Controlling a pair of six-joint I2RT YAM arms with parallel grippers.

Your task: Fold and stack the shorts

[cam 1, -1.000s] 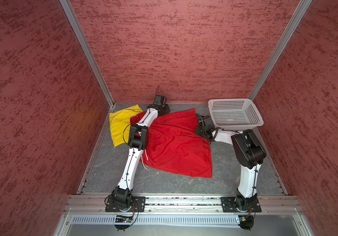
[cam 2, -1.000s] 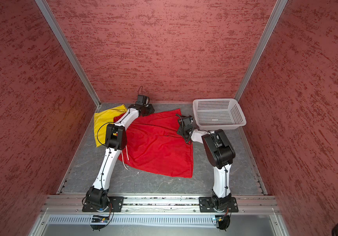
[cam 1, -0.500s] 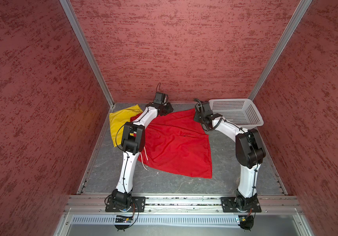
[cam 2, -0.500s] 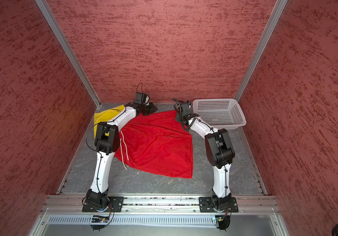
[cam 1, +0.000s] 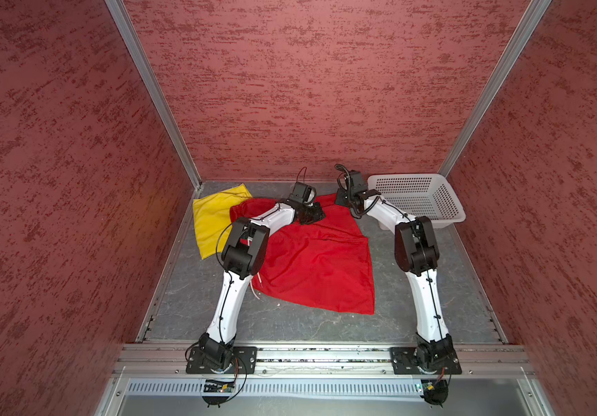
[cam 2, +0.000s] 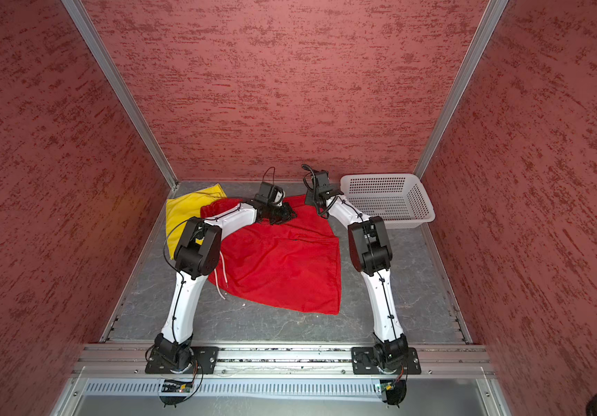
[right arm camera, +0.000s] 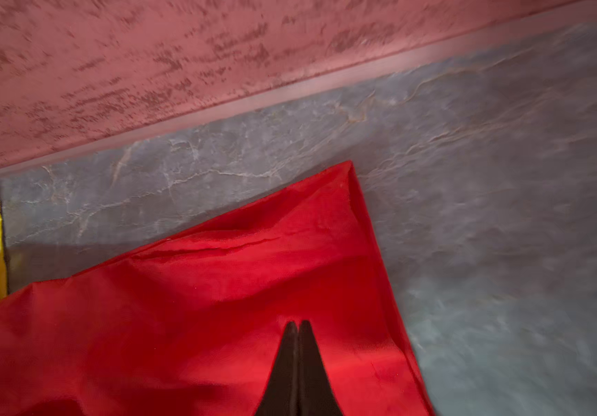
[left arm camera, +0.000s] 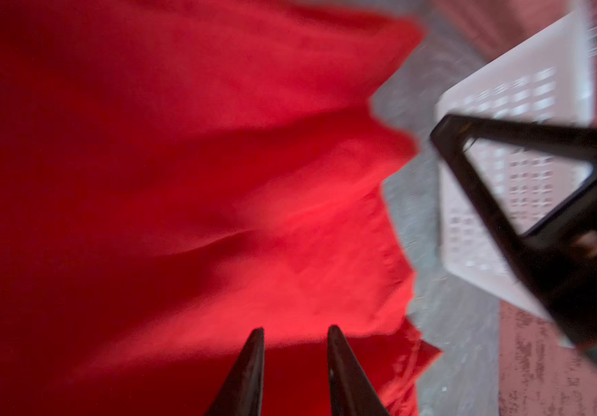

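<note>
Yellow cloth lies at the far left: the yellow shorts [cam 1: 214, 223] rest flat on the grey table [cam 1: 289, 324] as a compact rectangle, so I judge that this pair is already folded. The red shorts [cam 1: 318, 266] cover its right edge. They are spread wide over the middle of the table, and the pale drawstrings [cam 1: 255, 288] come out at the near left side. This pair is not yet folded small. The left gripper [left arm camera: 295, 329] is low over the far part of the red cloth with its fingers a little apart; whether it pins any fabric I cannot tell. Further right, the right gripper [right arm camera: 297, 324] is closed, with its fingers pressed together, above the far right corner of the red shorts. The white basket [cam 1: 405, 175] stands at the far right. Folding the red pair and stacking both pairs remain to be done.
</note>
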